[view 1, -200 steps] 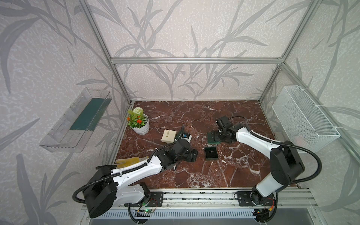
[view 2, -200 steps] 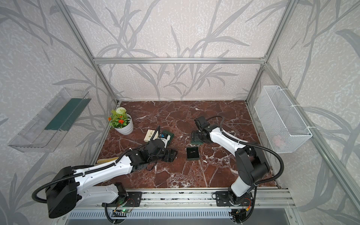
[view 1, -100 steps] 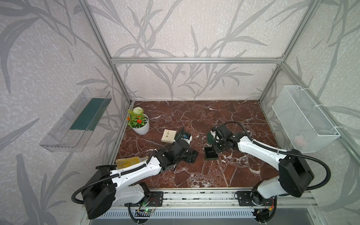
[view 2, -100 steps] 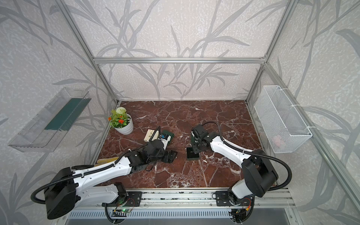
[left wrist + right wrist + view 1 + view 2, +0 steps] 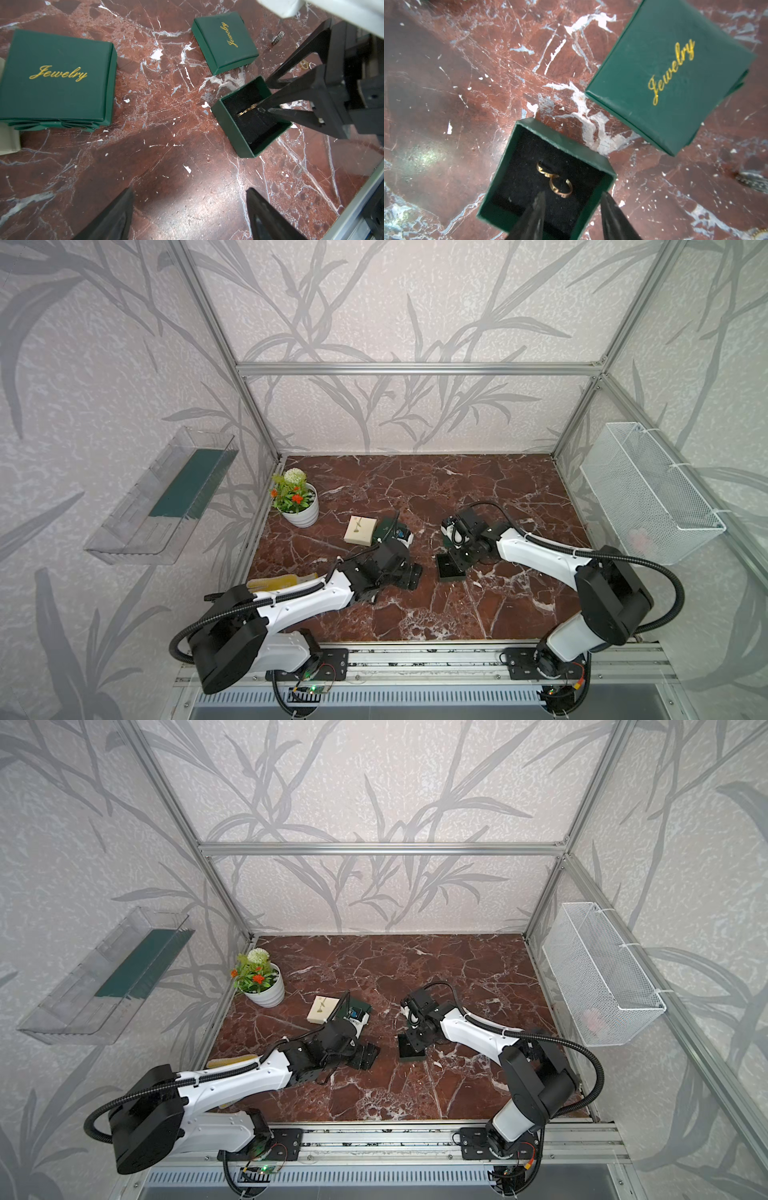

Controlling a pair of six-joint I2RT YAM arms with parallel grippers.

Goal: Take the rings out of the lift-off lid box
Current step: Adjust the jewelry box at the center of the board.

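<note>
Open green box (image 5: pixel 497 197) on red marble bench (image 5: pixel 467 72), two gold rings (image 5: pixel 553 176) touching on black lining, pincer (image 5: pixel 573 195) tips apart flanking the nearer ring, "Jewelry" lid (image 5: pixel 668 72) at two o'clock, apart from the box

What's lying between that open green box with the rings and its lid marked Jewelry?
Nothing. Only the bare marble table, red with white veins, separates the open box from the lid. Both wrist views show this.

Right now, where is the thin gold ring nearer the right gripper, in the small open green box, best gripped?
Pinch the exposed hoop of the thin gold ring across its outer sides, coming straight down: it seems lodged in black foam, and the walls of the small open green box block sideways approach.
</note>
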